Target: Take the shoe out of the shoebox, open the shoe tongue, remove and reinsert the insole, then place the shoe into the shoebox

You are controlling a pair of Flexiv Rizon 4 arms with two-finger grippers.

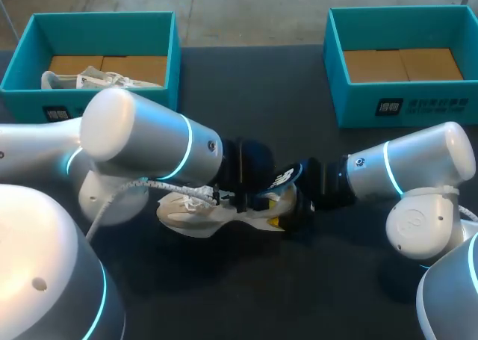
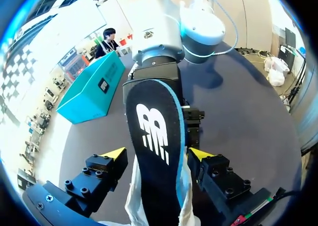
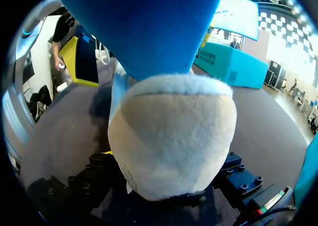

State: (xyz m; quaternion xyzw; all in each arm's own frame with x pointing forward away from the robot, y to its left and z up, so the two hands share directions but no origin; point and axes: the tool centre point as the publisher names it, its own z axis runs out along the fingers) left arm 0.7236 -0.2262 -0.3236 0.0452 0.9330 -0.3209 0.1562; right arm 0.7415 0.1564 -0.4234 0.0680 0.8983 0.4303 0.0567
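Half out of the white shoe (image 1: 190,211), heel end raised: the insole (image 1: 284,178), dark on top, blue beneath. Impossible to judge from this alone whether coming out or going back in; same care needed either way. Keep the shoe pinned flat on the table (image 1: 261,93), slide the insole along the shoe's length rather than sideways, and avoid creasing the toe end buried inside. For reinsertion, feed that toe end fully forward before pressing the heel end down behind the collar.

Far behind the shoe on its toe side, a teal shoebox (image 1: 30,104) holding a second shoe (image 1: 89,78). Over the shoe's middle, the left gripper (image 2: 158,153): spread wide, fingers not yet closed on anything, insole standing up between them. At the shoe's heel (image 3: 171,136), the right gripper (image 1: 293,213): heel filling its wrist view, blue underside of the insole overhead; open. Far behind the shoe on its heel side, the other teal shoebox (image 1: 358,104), its brown cardboard floor showing.
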